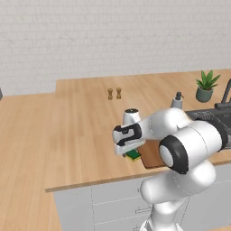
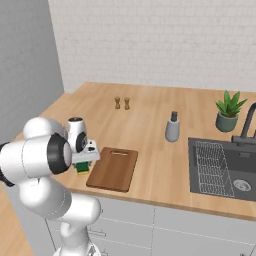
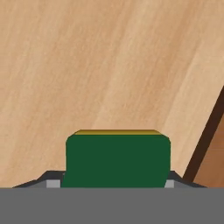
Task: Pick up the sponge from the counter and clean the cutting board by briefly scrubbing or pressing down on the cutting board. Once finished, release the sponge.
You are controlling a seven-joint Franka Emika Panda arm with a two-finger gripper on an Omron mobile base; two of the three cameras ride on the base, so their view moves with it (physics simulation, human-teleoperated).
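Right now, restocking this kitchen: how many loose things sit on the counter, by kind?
Green-and-yellow sponge: 1
Dark brown wooden cutting board: 1
Small brown wooden shakers: 2
Grey soap dispenser: 1
Potted green plant: 1
Total: 6

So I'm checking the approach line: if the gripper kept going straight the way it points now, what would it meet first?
Most likely the counter: in the hand view the sponge's green top sits between the fingertips of the gripper, with the counter under it. The cutting board lies off to the side, out of that line.

No readable text, labels, brands or numbers anywhere; every rendered face in all three views is unmarked.
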